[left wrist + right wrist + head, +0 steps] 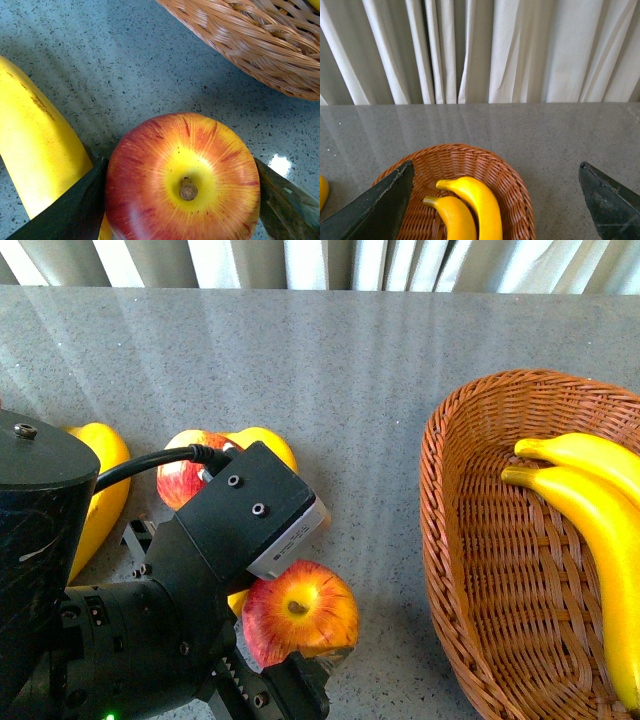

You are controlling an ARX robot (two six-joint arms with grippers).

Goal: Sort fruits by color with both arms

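L arm (120, 640) fills the near left corner of the front view, black & bulky, over the grey speckled surface (350, 370). The wicker basket (440, 540) sits at right w/ two basket bananas (590, 510) lying side by side in it. The right pincer (496, 165) hangs above it, fingers spread wide, holding nothing. On the surface at left (both partly hidden by the arm) lie the far-left banana (100, 490) and the rear banana (265, 445). The far apple (180, 480) is just beside the rear one. The near apple (300, 615), stem up, is left of the basket & apart from it, w/ the left pincer (180, 165) closed against both its sides.
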